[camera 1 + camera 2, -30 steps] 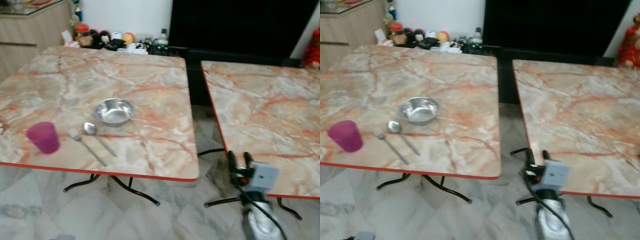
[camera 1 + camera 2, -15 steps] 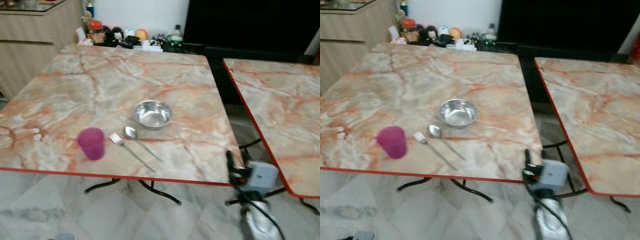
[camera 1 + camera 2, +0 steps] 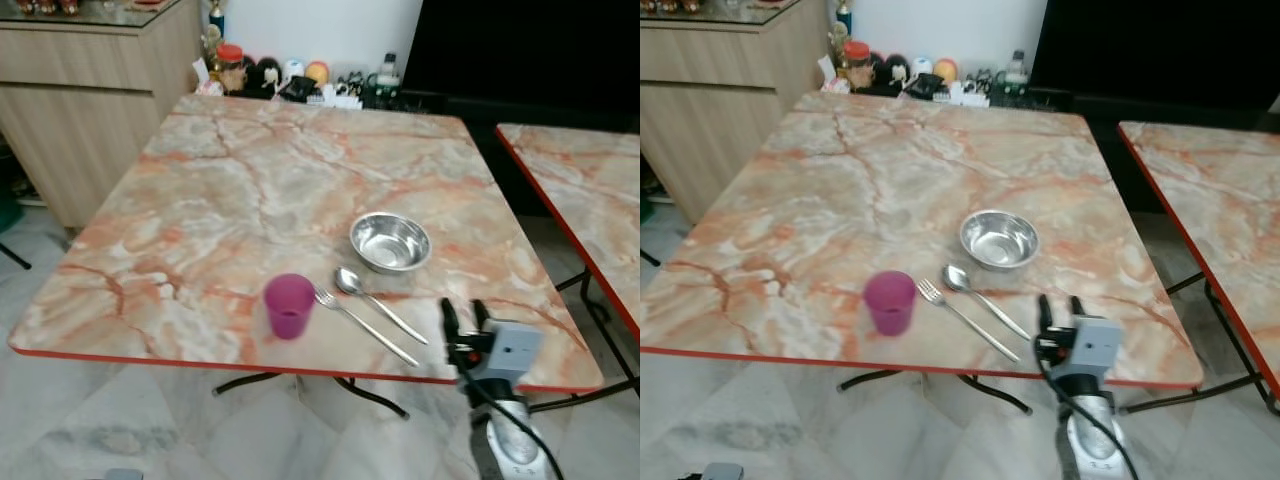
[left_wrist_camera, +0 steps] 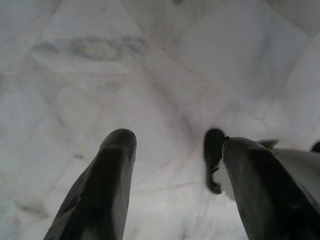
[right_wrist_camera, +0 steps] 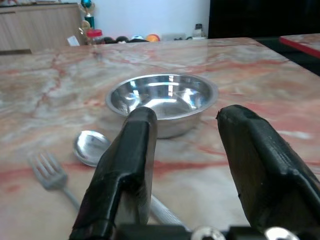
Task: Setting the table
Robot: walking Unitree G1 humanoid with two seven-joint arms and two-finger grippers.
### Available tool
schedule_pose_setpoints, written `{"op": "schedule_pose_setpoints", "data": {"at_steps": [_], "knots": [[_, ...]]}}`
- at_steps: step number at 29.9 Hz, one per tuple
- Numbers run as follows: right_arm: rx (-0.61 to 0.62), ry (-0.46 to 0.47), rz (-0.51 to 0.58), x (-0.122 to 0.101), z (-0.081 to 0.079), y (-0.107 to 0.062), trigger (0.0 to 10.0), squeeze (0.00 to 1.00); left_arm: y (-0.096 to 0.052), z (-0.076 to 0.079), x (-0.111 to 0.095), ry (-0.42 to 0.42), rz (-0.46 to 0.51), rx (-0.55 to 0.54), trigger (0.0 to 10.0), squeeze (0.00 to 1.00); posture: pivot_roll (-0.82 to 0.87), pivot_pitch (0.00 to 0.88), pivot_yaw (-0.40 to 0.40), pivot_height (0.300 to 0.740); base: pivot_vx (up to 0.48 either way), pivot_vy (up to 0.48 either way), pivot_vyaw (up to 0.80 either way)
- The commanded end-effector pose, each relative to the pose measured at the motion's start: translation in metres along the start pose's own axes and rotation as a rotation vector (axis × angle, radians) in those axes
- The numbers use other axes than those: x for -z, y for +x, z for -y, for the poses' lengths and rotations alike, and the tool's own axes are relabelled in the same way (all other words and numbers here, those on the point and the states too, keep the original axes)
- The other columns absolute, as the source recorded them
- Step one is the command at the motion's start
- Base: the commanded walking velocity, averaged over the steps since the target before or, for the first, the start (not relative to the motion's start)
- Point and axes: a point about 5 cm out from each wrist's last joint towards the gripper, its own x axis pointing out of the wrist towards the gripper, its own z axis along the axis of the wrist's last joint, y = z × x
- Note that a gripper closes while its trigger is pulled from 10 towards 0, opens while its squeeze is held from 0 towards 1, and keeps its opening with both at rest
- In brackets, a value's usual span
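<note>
On the marble table (image 3: 250,190) stand a steel bowl (image 3: 389,241), a spoon (image 3: 372,300), a fork (image 3: 362,324) and a purple cup (image 3: 288,305), all near the front edge. My right gripper (image 3: 462,315) hovers open just above the table's front right part, its fingers (image 5: 130,165) aimed at the bowl (image 5: 162,100), with the spoon (image 5: 92,146) and fork (image 5: 50,172) just ahead. My left gripper (image 4: 172,150) hangs open over the floor, holding nothing.
A second marble table (image 3: 590,190) stands to the right across a narrow gap. A wooden cabinet (image 3: 90,90) is at the back left. Small bottles and toys (image 3: 290,78) line the far wall beside a dark screen (image 3: 530,50). The floor (image 3: 120,430) is pale marble tile.
The camera has swung left, so the table with the dishes now sits in the middle of the view. My right gripper now reaches over the table's front edge near the cutlery.
</note>
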Motion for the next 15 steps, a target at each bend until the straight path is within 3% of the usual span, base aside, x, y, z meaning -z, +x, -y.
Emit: {"op": "schedule_pose_setpoints", "data": {"at_steps": [1, 13, 15], "knots": [[0.03, -0.017, -0.007, 0.0007, 0.0107, -0.004, 10.0, 0.0, -0.0009, 0.0045, 0.0065, -0.014, -0.019, 0.011, 10.0, 0.0, 0.07, 0.109, -0.039, 0.74, 0.0, 0.0, 0.0], [0.031, -0.012, -0.006, 0.0008, 0.0105, -0.0039, 10.0, 0.0, -0.0005, 0.0059, 0.0059, -0.019, -0.017, 0.019, 10.0, 0.0, 0.07, 0.109, -0.038, 0.74, 0.0, 0.0, 0.0], [0.03, -0.012, -0.005, 0.0007, 0.0103, -0.0039, 10.0, 0.0, -0.0005, 0.006, 0.0058, -0.021, -0.016, 0.02, 10.0, 0.0, 0.07, 0.109, -0.038, 0.74, 0.322, 0.0, 0.0]]}}
